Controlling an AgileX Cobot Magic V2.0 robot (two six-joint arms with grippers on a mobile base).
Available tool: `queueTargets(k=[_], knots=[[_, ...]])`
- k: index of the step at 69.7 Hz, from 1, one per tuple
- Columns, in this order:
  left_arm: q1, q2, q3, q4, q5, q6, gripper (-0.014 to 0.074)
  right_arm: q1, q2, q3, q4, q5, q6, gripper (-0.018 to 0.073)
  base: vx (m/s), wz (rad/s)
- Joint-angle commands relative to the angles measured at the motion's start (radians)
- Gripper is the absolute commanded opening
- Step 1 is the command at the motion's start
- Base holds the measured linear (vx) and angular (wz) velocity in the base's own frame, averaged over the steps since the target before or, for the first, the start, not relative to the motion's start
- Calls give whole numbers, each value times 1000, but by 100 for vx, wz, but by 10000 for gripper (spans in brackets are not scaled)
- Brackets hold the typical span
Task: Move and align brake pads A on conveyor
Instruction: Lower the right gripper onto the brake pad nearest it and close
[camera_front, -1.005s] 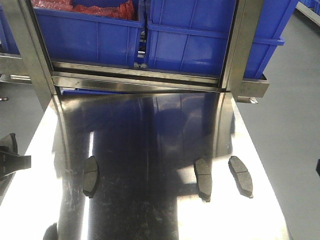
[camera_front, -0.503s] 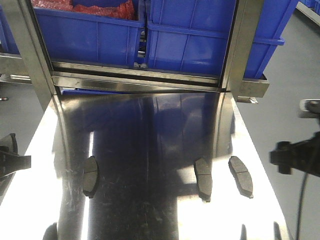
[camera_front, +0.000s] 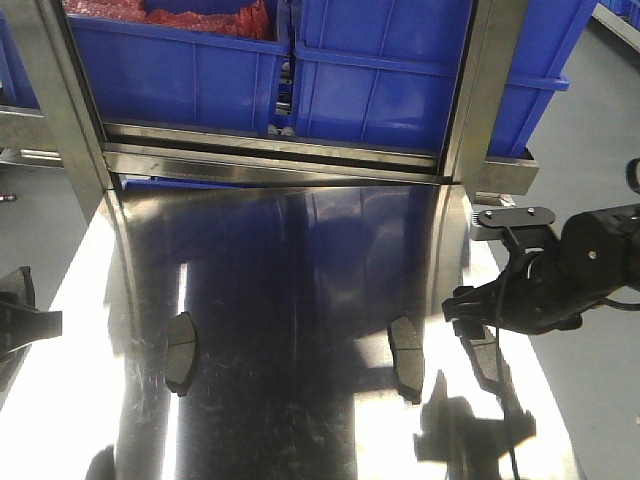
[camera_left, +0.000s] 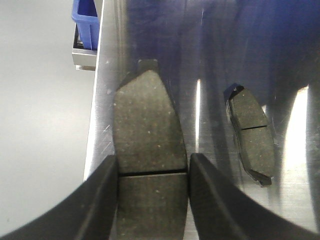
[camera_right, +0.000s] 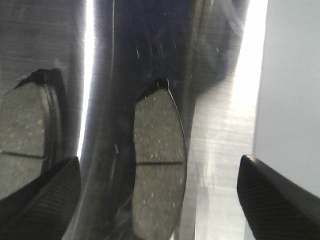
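Observation:
In the left wrist view my left gripper (camera_left: 152, 172) is shut on a dark grey brake pad (camera_left: 149, 135) at its groove, by the steel table's left edge; I cannot tell whether the pad is lifted. A second pad (camera_left: 251, 134) lies to its right and shows again (camera_front: 181, 353) in the front view, where the left gripper (camera_front: 25, 325) sits at the left border. My right gripper (camera_right: 159, 200) is open and hangs over the rightmost pad (camera_right: 159, 160) (camera_front: 487, 358), fingers wide on both sides. Another pad (camera_front: 406, 358) (camera_right: 25, 135) lies just left of it. The conveyor is the steel table under the pads.
The pads lie on a shiny steel table (camera_front: 300, 300). Blue bins (camera_front: 400, 80) stand on a steel frame (camera_front: 280, 160) behind it, with upright posts (camera_front: 480, 90) at both sides. Grey floor (camera_front: 580, 230) lies beyond the table's right edge.
My right arm has come in from the right and now hangs over the rightmost pad. The left gripper and the pads have not moved.

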Motion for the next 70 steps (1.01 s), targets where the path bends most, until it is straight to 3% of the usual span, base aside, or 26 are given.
queueTargets(k=[1,33,58,70], knots=[[-8,-19,-25,8,-63,-4,132,-1,-3,-39,-10,-17,-6,595,0,0],[-8,-19,-25,8,-63,-4,132,-1,61,-39,-10,-16,-9,590,0,0],[-8,-19,-25,8,-63,-4,132,-1,62,-39,-9,-1,-38,478,0,0],[-8,-19,-25,8,-63,-4,132,-1,62,-39,-6,-5,-50,468,0,0]])
